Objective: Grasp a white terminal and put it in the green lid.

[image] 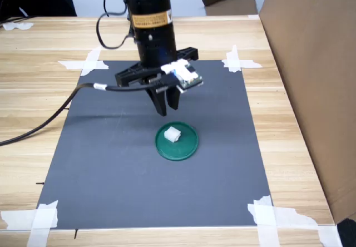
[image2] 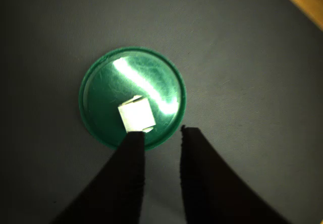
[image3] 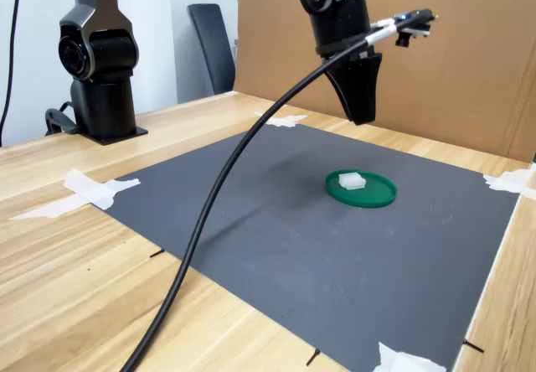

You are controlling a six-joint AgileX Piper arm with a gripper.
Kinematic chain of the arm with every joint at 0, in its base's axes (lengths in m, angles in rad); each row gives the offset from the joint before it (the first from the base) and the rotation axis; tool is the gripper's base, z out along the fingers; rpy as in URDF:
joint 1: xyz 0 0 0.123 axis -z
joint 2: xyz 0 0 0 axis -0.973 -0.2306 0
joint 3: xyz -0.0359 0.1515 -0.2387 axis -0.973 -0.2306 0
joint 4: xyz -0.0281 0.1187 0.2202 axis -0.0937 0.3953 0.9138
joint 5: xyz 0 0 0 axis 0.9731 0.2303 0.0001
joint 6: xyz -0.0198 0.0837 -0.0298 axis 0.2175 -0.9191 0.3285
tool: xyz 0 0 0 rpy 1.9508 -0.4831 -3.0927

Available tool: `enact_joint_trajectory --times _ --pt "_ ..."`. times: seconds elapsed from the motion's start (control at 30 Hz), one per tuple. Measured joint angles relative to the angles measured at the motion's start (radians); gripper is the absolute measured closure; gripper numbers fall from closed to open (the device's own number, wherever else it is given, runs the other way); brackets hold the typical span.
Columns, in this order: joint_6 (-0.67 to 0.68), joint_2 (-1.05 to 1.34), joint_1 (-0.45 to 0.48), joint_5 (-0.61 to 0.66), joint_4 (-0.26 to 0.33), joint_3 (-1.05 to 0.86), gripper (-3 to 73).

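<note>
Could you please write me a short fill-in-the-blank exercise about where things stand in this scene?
1. The white terminal lies inside the ____ lid.
2. The end effector holds ____.
3. The lid rests on a dark grey ____.
4. White ____ strips fix the mat's corners to the wooden table.

Missing words: green; nothing; mat; tape
</note>
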Motion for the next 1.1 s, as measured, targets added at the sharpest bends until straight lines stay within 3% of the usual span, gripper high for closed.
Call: enact_joint_trajectory --times 0.2,0.3,0.33,0.43,0.6,0.87,1.1 --pt "-0.005 0.113 0.0 -0.095 0.002 -0.086 65.2" --pt "-0.014 0.184 0.002 -0.156 0.005 -0.153 71.0" --pt "-0.022 0.204 0.008 -0.174 0.012 -0.172 71.4" --pt "-0.063 0.309 0.1 -0.292 0.106 -0.256 71.9" --pt "-0.07 0.427 0.203 -0.389 0.178 -0.324 71.9" --pt "-0.091 0.757 0.306 -0.409 0.298 -0.501 71.9" --pt "-0.075 1.057 0.354 -0.411 0.312 -0.719 72.1"
